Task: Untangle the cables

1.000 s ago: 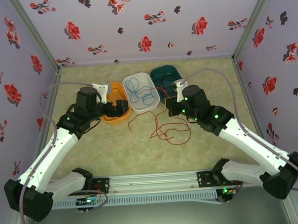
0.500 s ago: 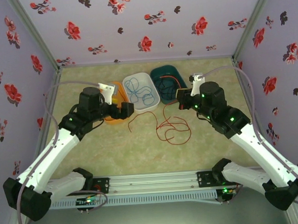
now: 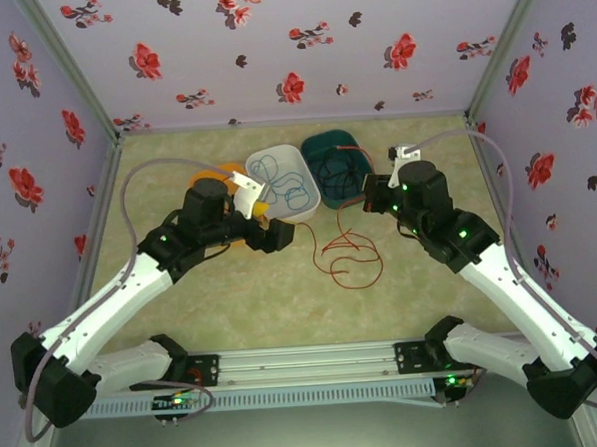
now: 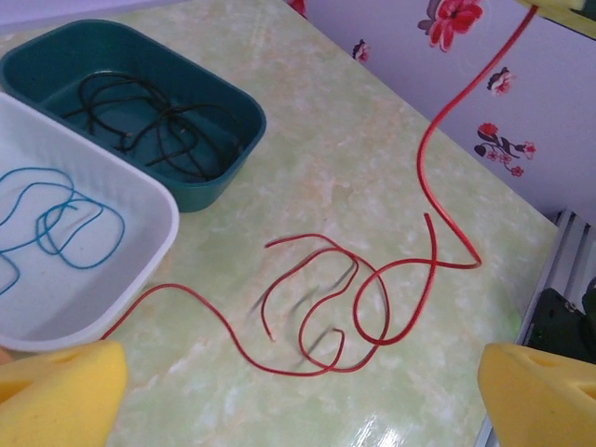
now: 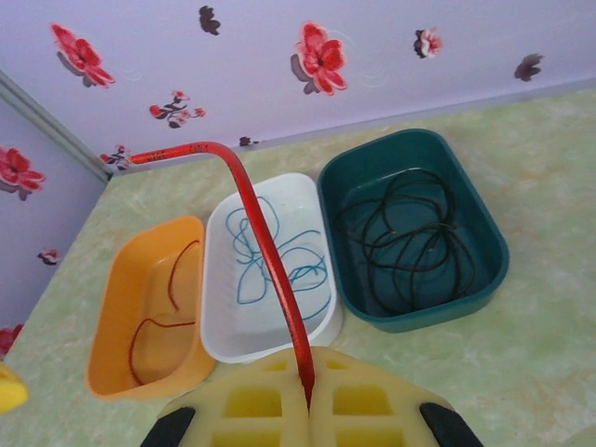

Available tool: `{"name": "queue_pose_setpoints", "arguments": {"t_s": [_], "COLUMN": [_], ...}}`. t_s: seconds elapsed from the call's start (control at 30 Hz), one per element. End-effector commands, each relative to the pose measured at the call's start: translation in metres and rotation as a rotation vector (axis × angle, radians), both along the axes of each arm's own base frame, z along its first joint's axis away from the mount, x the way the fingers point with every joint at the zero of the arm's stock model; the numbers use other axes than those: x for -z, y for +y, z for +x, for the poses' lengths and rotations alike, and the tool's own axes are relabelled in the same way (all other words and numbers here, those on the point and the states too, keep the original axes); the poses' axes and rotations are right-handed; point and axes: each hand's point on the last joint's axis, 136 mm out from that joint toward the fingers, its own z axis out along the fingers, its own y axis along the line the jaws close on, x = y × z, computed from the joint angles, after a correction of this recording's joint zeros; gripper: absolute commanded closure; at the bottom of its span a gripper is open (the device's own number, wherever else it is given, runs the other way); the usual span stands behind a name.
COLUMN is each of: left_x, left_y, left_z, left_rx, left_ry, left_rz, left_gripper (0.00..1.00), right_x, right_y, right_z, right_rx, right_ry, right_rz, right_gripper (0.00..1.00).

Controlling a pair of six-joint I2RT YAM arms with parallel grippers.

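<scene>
The pale green marbled worktop [image 3: 233,307] takes up the middle of the overhead frame, boxed in by purple flowered walls [image 3: 269,45] at the top and both sides. Three plastic trays stand side by side at its upper centre. An orange oval tray [image 5: 116,317] is on the left, a white rectangular tray [image 5: 219,349] in the middle and a dark teal rectangular tray [image 5: 489,256] on the right. The left gripper [image 4: 298,400] hangs just below the white tray, its yellow foam fingers [image 4: 56,396] spread wide with nothing between them. The right gripper [image 5: 307,396], beside the teal tray, is clamped on the thin red cable [image 4: 372,307].

Sorting looks mostly done. The thin blue cable [image 5: 279,270] lies alone in the white tray, and the thin black cable [image 5: 410,242] alone in the teal one. The red cable is what is left. A red length lies in the orange tray, seemingly the same cable, but its loops sprawl across the worktop at centre frame. They cross themselves, and one strand rises to the right gripper.

Open room lies in the lower half of the overhead frame, while tray rims and walls crowd the top.
</scene>
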Motion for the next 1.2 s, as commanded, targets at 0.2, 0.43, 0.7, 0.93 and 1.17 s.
{"name": "queue_pose_setpoints", "arguments": {"t_s": [0.2,0.43,0.7,0.93,1.17], "left_x": [0.004,0.031,0.068,0.08,0.068], "left_y": [-0.035,-0.067,-0.092,-0.102,-0.107], "left_z": [0.006,0.003,-0.002,-0.001,-0.003], "left_rx": [0.041,0.059,0.043,0.03,0.054], "left_ry": [0.042,0.112,0.141,0.19,0.171], "left_rz": [-0.084,-0.076,0.059,0.04,-0.013], "left_gripper": [0.06,0.11,0.11,0.12,0.13], "right_x": [0.012,0.021,0.026,0.029,0.032], "right_y": [-0.031,-0.038,-0.038,-0.036,-0.034], "right_z": [0.012,0.016,0.017,0.018,0.02], "right_rx": [0.169,0.201,0.203,0.198,0.188], "right_ry": [0.057,0.085,0.092,0.095,0.102], "right_rz": [-0.01,0.0,0.008,0.011,0.015], "right_gripper": [1.0,1.0,1.0,1.0,1.0]}}
